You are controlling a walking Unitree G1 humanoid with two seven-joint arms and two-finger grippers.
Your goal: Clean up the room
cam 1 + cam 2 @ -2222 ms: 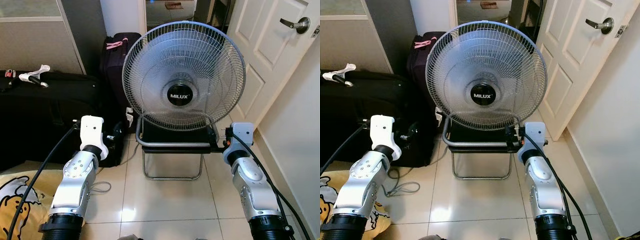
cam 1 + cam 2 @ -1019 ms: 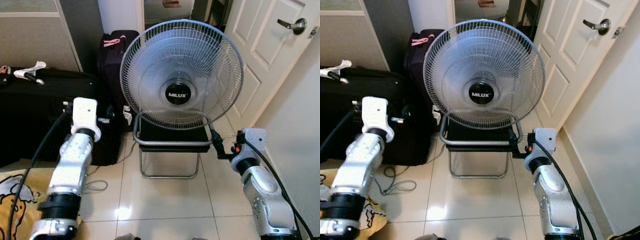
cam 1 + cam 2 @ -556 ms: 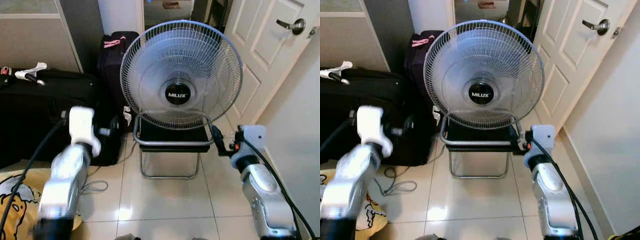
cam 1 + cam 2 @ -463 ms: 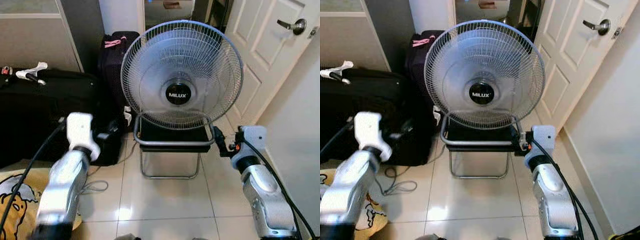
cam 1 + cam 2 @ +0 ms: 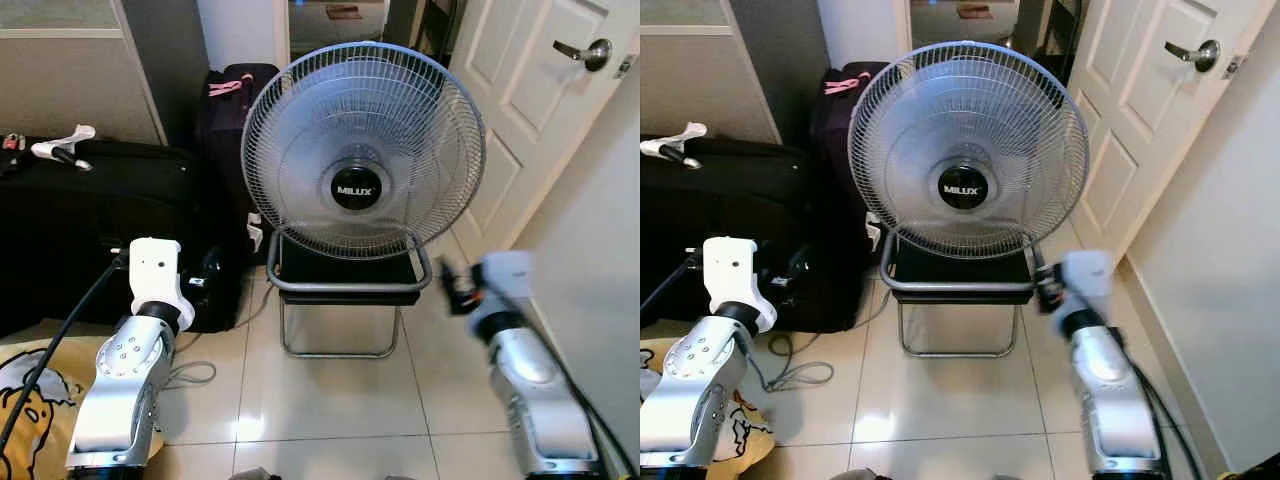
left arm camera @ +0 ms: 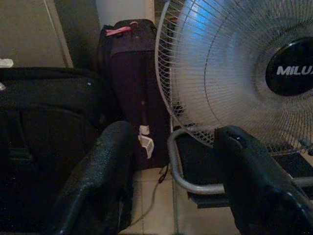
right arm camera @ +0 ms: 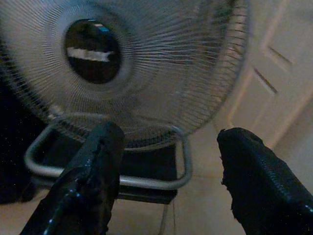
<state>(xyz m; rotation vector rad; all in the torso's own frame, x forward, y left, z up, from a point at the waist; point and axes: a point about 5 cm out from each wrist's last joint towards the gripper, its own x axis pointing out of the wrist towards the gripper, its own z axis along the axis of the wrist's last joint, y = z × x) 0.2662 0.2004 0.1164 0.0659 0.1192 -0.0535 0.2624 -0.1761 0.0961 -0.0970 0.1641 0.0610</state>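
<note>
A: Item one, fan [image 5: 363, 150]?
B: Large round grille, black hub, resting on a black chair [image 5: 345, 275] with a grey tube frame, on the tiled floor [image 5: 330, 390]. White door [image 5: 525, 90] beside the fan, on the robot's right.

A: Left of the fan?
B: Dark upright suitcase [image 5: 228, 120] just behind it; long black case [image 5: 95, 230] further left, a white clip [image 5: 62, 147] on top. A yellow printed cloth [image 5: 25, 400] lies on the floor nearest the robot.

A: Left gripper [image 6: 168, 171]?
B: Fingers spread wide, empty, raised left of the chair and clear of it.

A: Right gripper [image 7: 164, 171]?
B: Blurred, also wide open, holding nothing, right of the chair frame, near it.
</note>
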